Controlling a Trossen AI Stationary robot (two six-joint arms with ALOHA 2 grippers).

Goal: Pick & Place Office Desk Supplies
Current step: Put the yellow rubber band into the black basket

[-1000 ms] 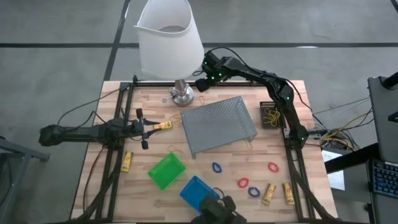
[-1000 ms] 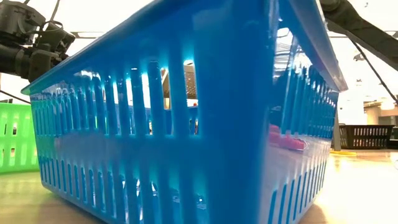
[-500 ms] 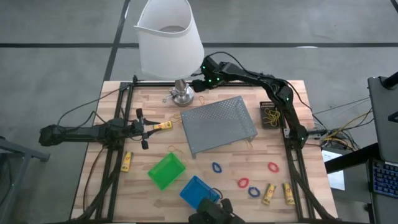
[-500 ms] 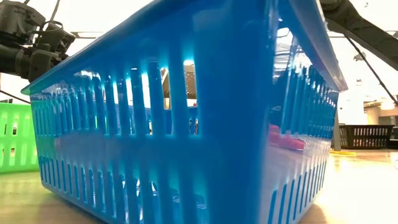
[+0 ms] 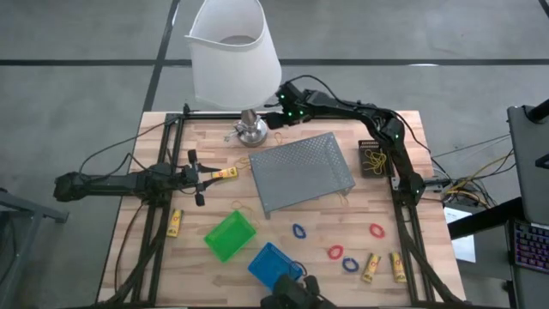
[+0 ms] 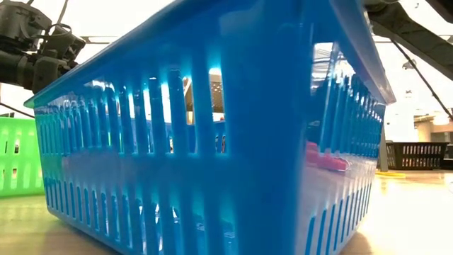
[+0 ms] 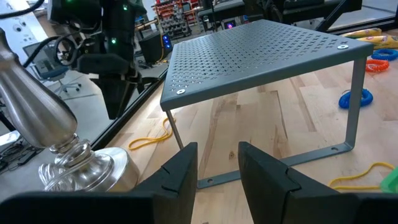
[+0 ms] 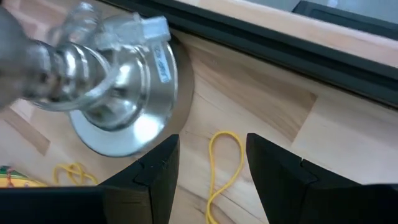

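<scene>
My right gripper (image 5: 276, 117) (image 8: 211, 168) is open at the table's far edge, beside the lamp's metal base (image 8: 118, 106). Its fingers stand on either side of a thin yellow rubber band (image 8: 224, 165) (image 5: 279, 137) lying on the wood. My left gripper (image 5: 206, 177) (image 7: 217, 168) is open at the table's left, pointing toward the mesh tray. A yellow stick (image 5: 225, 173) lies just ahead of it and is hidden from its wrist view. Other sticks (image 5: 175, 222) (image 5: 371, 267) and red and blue loops (image 5: 335, 252) (image 5: 298, 231) lie on the table. The black bin (image 5: 373, 159) holds rubber bands.
The grey mesh tray (image 5: 302, 172) stands mid-table on thin legs. The white-shaded lamp (image 5: 233, 51) overhangs the far edge. The green bin (image 5: 230, 234) and the blue bin (image 5: 273, 262) (image 6: 212, 127) sit near the near edge. Black frame rails run along both sides.
My right gripper has moved a little toward the table's left, closer to the lamp base. The left arm and the objects have kept still.
</scene>
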